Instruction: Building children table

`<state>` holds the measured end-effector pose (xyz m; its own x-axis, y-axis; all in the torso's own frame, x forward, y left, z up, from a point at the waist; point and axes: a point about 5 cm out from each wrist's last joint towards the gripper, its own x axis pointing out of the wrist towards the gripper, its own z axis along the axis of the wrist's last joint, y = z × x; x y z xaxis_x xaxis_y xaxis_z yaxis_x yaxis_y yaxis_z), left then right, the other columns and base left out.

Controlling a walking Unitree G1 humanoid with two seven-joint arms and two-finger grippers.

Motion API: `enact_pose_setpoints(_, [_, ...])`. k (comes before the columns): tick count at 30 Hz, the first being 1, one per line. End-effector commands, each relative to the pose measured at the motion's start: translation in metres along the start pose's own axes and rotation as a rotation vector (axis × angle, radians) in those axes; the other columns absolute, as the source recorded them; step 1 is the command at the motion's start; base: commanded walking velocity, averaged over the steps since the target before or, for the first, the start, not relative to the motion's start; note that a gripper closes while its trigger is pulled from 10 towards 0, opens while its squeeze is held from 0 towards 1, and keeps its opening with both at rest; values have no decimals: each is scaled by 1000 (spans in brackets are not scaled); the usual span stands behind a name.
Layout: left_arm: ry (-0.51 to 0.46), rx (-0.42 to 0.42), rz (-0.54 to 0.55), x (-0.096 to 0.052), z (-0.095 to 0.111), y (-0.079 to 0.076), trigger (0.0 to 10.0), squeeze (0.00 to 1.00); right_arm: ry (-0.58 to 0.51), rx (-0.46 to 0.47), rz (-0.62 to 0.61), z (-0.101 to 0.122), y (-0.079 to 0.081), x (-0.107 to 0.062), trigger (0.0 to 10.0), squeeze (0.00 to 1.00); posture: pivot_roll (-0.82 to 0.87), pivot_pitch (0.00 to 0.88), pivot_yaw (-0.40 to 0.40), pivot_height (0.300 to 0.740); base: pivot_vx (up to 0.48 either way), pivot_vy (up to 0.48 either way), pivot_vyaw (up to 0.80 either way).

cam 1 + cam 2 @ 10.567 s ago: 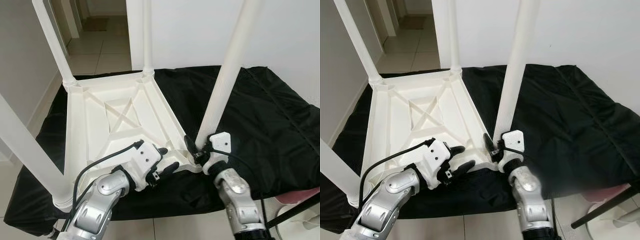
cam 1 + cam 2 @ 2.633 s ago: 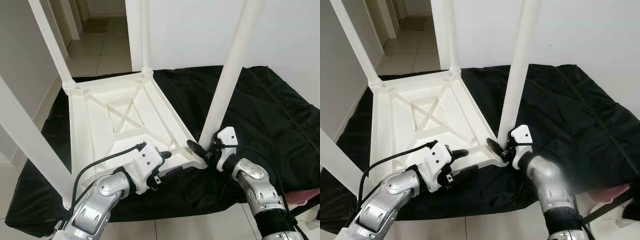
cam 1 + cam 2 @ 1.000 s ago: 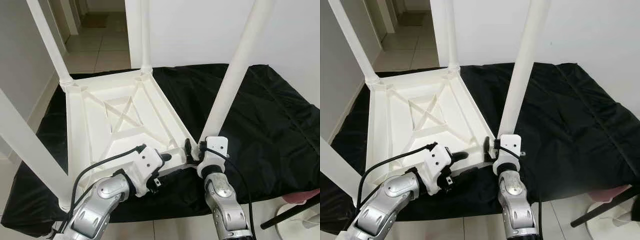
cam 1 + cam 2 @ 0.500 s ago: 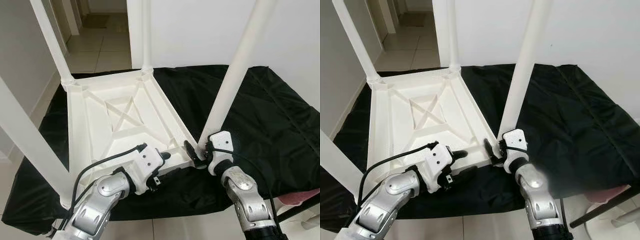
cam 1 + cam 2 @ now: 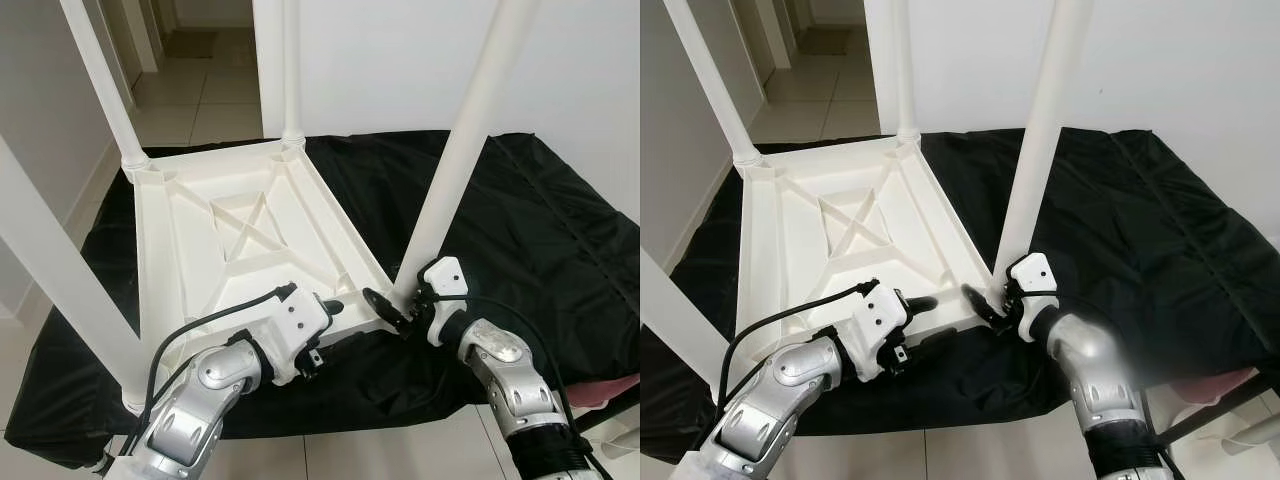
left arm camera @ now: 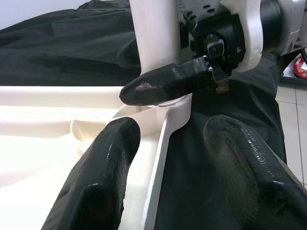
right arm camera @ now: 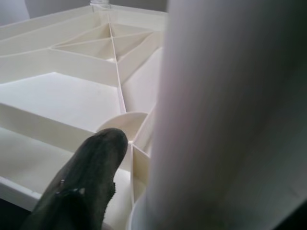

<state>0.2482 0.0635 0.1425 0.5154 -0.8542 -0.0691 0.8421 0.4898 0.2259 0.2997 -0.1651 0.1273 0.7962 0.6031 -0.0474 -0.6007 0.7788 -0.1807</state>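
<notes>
The right gripper (image 5: 397,309) has its two black fingers set around the foot of the near right leg (image 5: 457,158), at the corner of the upturned white table (image 5: 236,243). The left gripper (image 5: 328,327) straddles the table's near edge just beside it, fingers spread. The table lies on a black cloth (image 5: 520,230).
</notes>
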Motion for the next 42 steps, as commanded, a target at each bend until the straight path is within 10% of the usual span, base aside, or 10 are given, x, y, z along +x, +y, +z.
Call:
enact_pose_setpoints(1, [11, 5, 46, -1, -2, 5, 10000, 0, 4, 17, 23, -3, 2, 1, 0, 0, 10, 0, -12, 740, 0, 0, 0])
enact_pose_setpoints(8, [14, 6, 55, -2, -3, 5, 10000, 0, 0, 49, 12, -7, 1, -2, 0, 0, 11, 0, -13, 740, 0, 0, 0])
enact_pose_setpoints(9, [14, 5, 55, -2, -3, 4, 10000, 0, -3, 73, 1, -8, 3, -2, 10000, 0, 11, 0, -13, 740, 0, 0, 0])
enact_pose_setpoints(42, [-5, 9, 19, 9, 3, 3, 10000, 0, 4, 275, -662, 3, 50, 31, 10000, 0, -13, 0, 10, 740, 0, 0, 0])
